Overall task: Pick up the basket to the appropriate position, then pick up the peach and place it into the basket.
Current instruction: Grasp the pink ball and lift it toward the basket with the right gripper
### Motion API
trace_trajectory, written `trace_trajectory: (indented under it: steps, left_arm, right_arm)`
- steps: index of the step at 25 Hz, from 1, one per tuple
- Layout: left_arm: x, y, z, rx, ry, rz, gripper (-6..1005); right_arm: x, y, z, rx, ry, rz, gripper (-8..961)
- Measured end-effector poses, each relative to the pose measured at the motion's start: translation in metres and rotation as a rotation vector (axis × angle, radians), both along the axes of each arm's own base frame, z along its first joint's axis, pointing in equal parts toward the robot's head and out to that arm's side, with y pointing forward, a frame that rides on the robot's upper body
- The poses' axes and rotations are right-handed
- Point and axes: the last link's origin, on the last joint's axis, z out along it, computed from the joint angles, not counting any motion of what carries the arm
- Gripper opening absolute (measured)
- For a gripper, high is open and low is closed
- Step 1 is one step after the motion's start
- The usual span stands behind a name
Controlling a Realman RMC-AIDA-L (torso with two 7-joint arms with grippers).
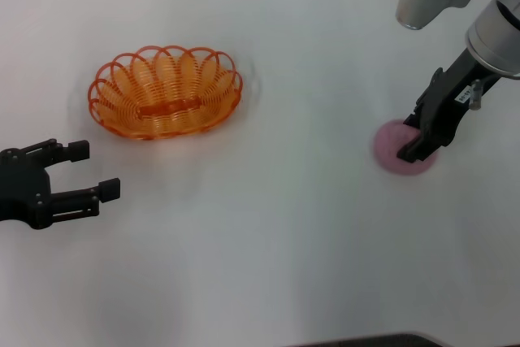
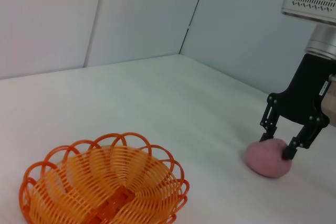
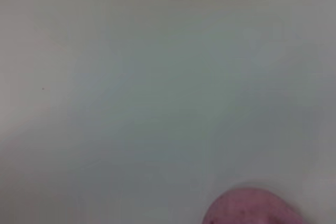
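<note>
Basket (image 1: 166, 92) upright, long axis left-right, opening upward, on table (image 1: 268, 266).

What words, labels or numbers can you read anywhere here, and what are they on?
None can be read.
A small white label on the right gripper, which is down at the peach: too small to read.
The basket and left gripper show no text.
</note>
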Motion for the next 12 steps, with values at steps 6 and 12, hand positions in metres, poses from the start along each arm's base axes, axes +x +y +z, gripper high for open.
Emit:
trace_trajectory:
  steps: [6,12]
  left_arm:
    - [0.0005,0.0006,0.0003,0.0,0.0,-0.001,877]
    - [0.001,0.0011,0.0032,0.001,0.003,0.001,877]
  right_arm:
    - [-0.0015,0.0008,0.0,0.002,-0.001,-0.003,493]
    - [-0.0029,0.0017,0.0006,0.004,-0.003,0.001,260]
